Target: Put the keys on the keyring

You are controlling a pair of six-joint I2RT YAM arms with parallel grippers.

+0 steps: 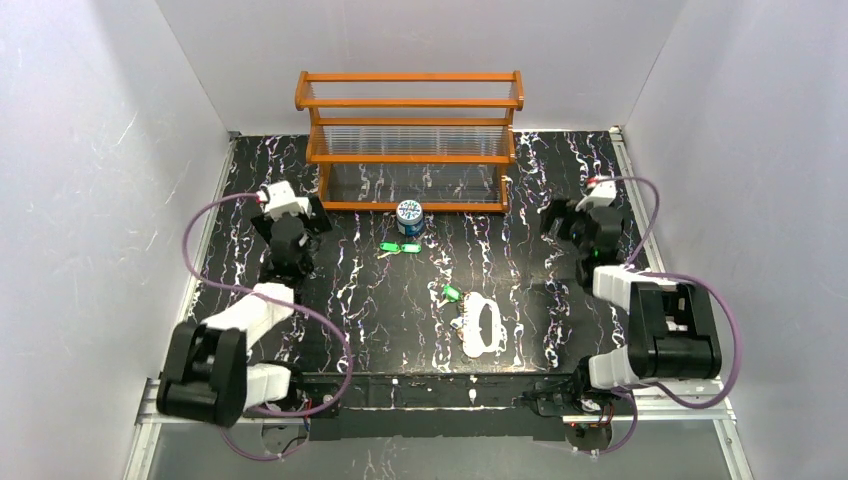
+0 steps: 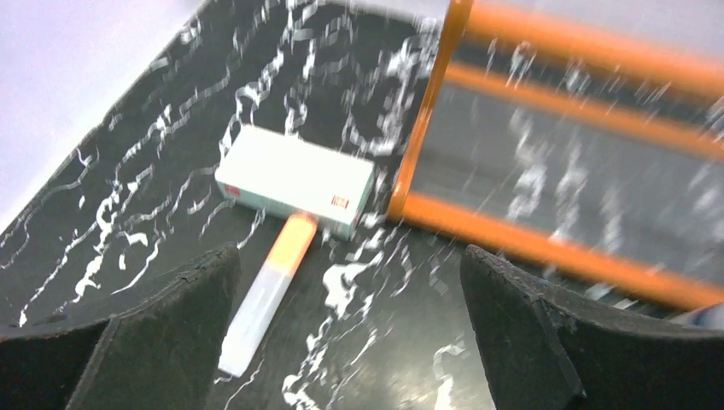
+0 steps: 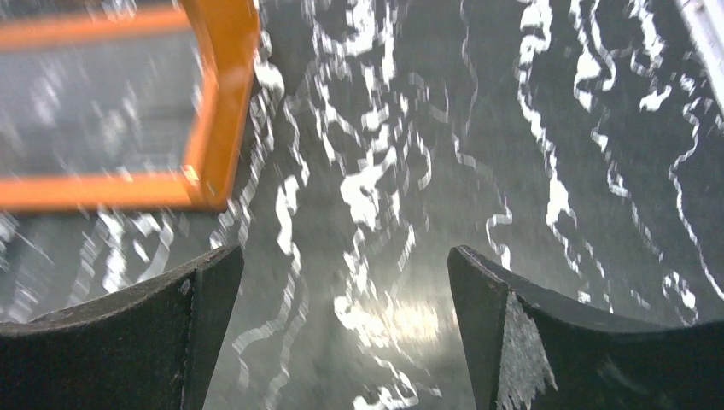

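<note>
Two green keys (image 1: 400, 248) lie in front of the can, and another green key (image 1: 450, 293) lies further forward, just left of the keyring (image 1: 482, 326), a whitish oval loop lying flat at centre front. A small yellowish piece (image 1: 458, 322) touches the loop's left side. My left gripper (image 1: 295, 212) (image 2: 349, 256) stands open over a white box and a marker at the back left, far from the keys. At the back right my right gripper (image 1: 575, 215) (image 3: 346, 254) is open too, with only table between its fingers. Neither wrist view shows keys or keyring.
An orange rack (image 1: 410, 140) stands at the back centre, with a blue-and-white can (image 1: 409, 215) in front of it. In the left wrist view a white box (image 2: 294, 178) and an orange-and-white marker (image 2: 266, 290) lie beside the rack's left post (image 2: 427, 111). White walls close three sides.
</note>
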